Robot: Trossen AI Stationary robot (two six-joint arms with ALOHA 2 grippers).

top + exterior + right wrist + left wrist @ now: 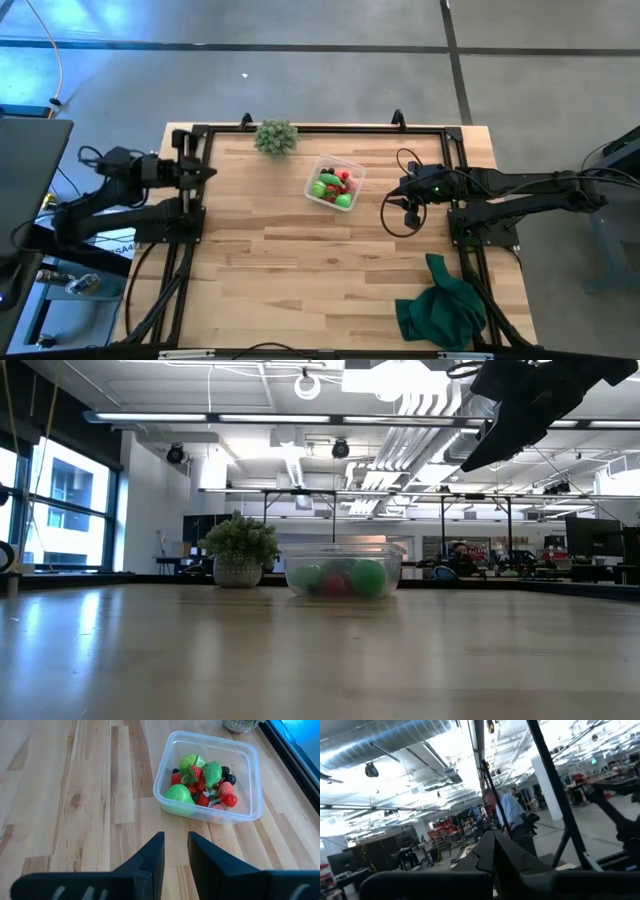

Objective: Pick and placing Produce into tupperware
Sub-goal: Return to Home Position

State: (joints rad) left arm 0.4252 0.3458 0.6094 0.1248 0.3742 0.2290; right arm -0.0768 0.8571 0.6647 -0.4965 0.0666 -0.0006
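The clear square tupperware (335, 184) stands on the table's far middle, also in the low view (343, 575) and right wrist view (250, 780). Inside lies the produce (202, 785): red and dark berries and bright green pieces (336, 186). My right gripper (176, 851) hovers raised over the table to the right of the tupperware (406, 191); its fingers stand slightly apart and hold nothing. My left gripper (207, 172) moves at the table's left edge, shut and pointing out level (492, 840).
A spiky pale-green potted plant sits by the far edge, left of the tupperware. A dark green cloth (441, 308) lies crumpled at the near right corner. A black frame (300, 129) runs along the far edge. Bare wood (300, 260) spreads across the near half.
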